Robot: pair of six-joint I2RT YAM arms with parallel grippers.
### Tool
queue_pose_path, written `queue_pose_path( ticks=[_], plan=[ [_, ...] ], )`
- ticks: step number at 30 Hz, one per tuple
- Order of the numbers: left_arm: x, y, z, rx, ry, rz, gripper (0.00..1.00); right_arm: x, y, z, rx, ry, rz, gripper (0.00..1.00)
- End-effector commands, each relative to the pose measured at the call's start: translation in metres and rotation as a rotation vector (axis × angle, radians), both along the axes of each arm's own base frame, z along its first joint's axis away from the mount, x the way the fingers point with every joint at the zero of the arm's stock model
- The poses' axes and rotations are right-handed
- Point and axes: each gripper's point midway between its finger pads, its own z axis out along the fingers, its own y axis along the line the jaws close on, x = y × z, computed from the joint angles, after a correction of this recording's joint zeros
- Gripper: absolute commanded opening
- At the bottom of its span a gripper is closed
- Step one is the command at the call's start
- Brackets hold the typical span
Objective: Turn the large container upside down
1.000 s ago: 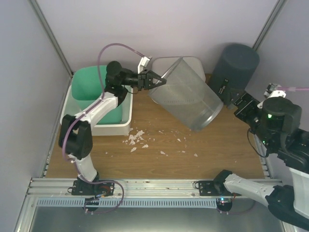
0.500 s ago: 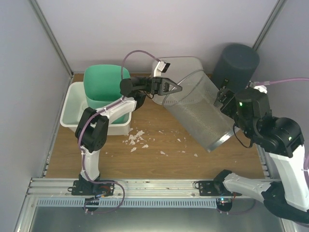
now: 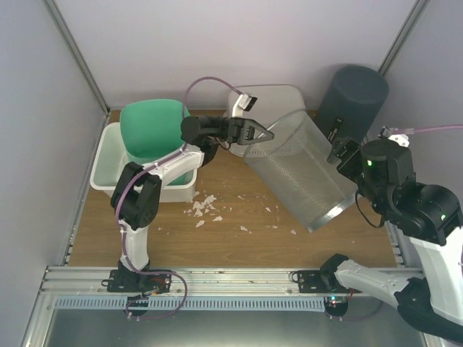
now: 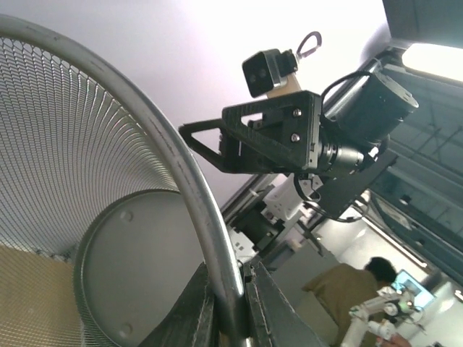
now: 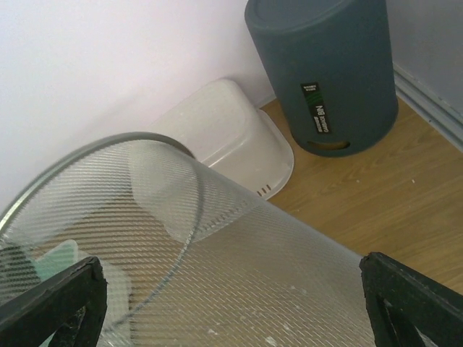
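The mesh bin (image 3: 300, 173) hangs tilted over the middle of the counter (image 3: 239, 246). Its open rim is raised toward the back left and its closed base is low at the front right, and it is unclear whether the base touches the wood. The left arm reaches across from the left with its forearm roughly level. The left hand (image 3: 264, 134) is pinched narrow on the metal rim, which runs between its fingertips in the wrist view. The right arm is folded high at the right edge. The right hand (image 3: 340, 153) points at the bin's upper side, its fingers (image 5: 54, 300) spread wide to either side of the mesh wall. Contact there cannot be told. A dark grey bin (image 3: 354, 94) stands just behind it.
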Motion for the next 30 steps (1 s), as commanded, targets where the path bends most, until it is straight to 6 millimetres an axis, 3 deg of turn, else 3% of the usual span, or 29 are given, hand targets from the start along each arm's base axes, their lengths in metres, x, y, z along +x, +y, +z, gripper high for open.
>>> queue_pose_path(
  ticks=[1, 10, 18, 21, 26, 30],
  plan=[
    [-0.002, 0.032, 0.052, -0.097, -0.163, 0.107, 0.0, 0.0, -0.01, -0.001, -0.023, -0.008, -0.045, 0.95],
    [-0.021, 0.043, 0.09, -0.113, -0.263, 0.111, 0.0, -0.001, -0.01, 0.0, -0.011, -0.01, -0.045, 0.95],
    [-0.033, 0.038, 0.128, -0.212, -0.23, 0.088, 0.0, -0.008, -0.027, 0.019, 0.017, -0.08, -0.117, 0.94],
    [-0.036, 0.024, 0.124, -0.236, -0.166, 0.053, 0.0, -0.017, -0.044, 0.037, 0.048, -0.153, -0.181, 0.94],
    [-0.035, -0.006, 0.101, -0.233, -0.032, -0.002, 0.0, -0.034, -0.071, 0.078, 0.074, -0.328, -0.254, 0.94],
    [-0.037, -0.03, 0.089, -0.229, 0.061, -0.054, 0.0, -0.044, -0.086, 0.096, 0.061, -0.387, -0.292, 0.94]
  ],
)
